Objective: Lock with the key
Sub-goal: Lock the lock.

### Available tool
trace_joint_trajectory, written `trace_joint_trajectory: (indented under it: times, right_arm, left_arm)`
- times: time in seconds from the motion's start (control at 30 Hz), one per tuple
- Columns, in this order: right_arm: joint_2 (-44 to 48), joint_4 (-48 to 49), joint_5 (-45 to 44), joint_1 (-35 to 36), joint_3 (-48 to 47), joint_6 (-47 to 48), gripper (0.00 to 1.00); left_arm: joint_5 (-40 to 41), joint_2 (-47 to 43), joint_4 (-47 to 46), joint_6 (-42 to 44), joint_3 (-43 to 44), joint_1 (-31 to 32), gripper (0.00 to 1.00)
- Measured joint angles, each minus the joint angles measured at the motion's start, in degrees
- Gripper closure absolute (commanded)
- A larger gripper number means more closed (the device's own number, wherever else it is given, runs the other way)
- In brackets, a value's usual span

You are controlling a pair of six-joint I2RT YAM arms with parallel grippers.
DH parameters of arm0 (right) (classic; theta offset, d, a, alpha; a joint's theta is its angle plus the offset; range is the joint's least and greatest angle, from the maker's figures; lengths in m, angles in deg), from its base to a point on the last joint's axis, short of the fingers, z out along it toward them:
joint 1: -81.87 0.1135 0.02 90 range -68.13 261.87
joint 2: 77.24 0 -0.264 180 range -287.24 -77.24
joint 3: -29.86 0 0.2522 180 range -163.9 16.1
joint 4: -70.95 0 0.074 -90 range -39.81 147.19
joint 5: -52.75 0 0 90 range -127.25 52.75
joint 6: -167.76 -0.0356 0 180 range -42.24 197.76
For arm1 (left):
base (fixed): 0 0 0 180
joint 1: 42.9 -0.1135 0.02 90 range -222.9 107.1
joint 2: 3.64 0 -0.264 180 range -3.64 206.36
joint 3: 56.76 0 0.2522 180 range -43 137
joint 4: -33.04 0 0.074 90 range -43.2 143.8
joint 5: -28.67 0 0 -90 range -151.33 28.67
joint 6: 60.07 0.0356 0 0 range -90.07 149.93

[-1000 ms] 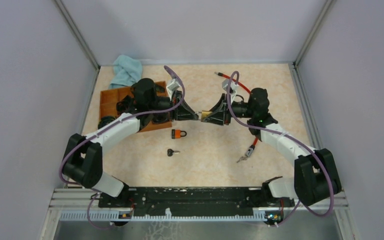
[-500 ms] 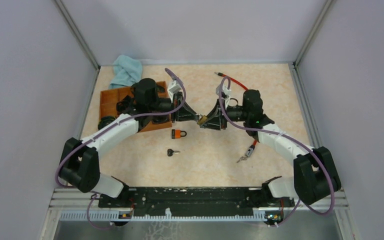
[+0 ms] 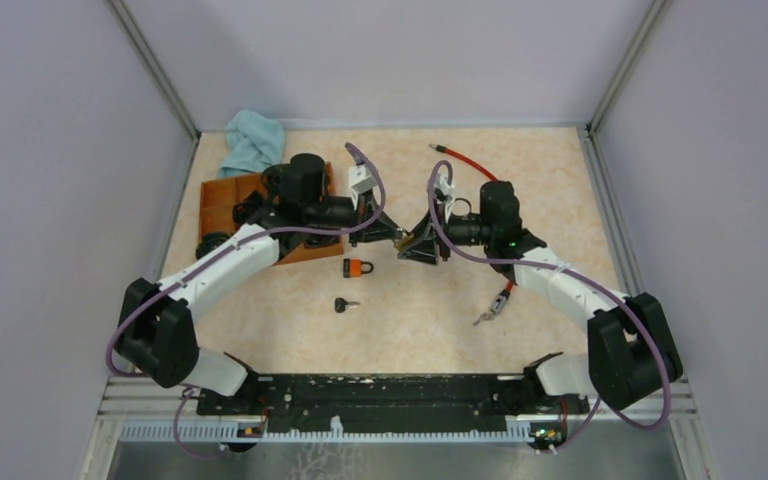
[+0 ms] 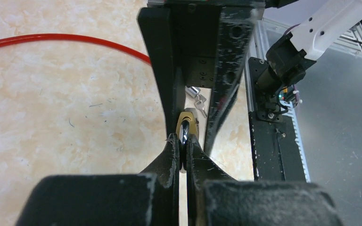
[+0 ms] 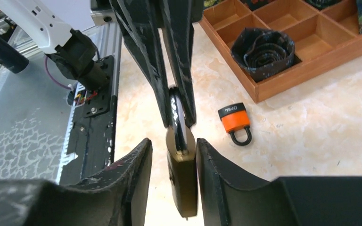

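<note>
1. The two arms are meeting above the middle of the counter (image 3: 440,300), claw tips facing each other, with the task's lock between them, off the surface.
2. The left claw (image 4: 183,141) is clamping tight on the silver shackle of the brass padlock. The shackle is pointing away into the lock body (image 5: 183,183), and no key is showing.
3. The right claw (image 5: 173,143) is straddling the brass padlock with its jaws standing apart. A sliver of counter is showing between one finger and the lock body, while the other finger is touching it or sitting just beside it. I can't tell whether it is really gripping.
4. Step in hand, judging by this: padlock held by its shackle between the claws, no key in it. The shackle is showing in the left claw's tips, but I can't tell whether it is locked.
5. Next move is probably calling for the right claw to be squeezing the body firmly while the left claw is holding the shackle. After that, the right claw opens again.
6. Risk: with a loose hold the lock is hanging mostly by its shackle from the left claw and could be swinging or dropping.
7. Not in play: the orange padlock (image 3: 359,267) and a key (image 3: 345,305) are lying on the counter near the wooden tray (image 3: 218,195).
</note>
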Motion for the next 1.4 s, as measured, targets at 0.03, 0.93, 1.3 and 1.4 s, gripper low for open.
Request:
trace_joint_trajectory:
  times: [0.03, 0.93, 1.3, 1.4]
  right_arm:
    - [0.0, -0.3, -0.1, 0.2, -0.2, 0.5, 0.48]
    - [-3.6, -4.5, 0.1, -0.1, -1.5, 7.9, 0.62]
    - [-3.5, -2.4, 0.3, -1.1, -1.5, 5.9, 0.72]
    - [-3.3, -1.7, 0.7, -1.1, -1.5, 5.0, 0.81]
  left_arm:
    - [0.3, 0.0, 0.5, 0.6, 0.0, 0.1, 1.00]
    - [-3.5, -2.3, -1.7, -2.4, -0.2, -4.7, 1.00]
    - [-3.9, -2.3, -3.0, -3.6, -1.3, -4.7, 1.00]
    - [-3.9, -2.3, -3.4, -3.9, -1.5, -4.7, 1.00]
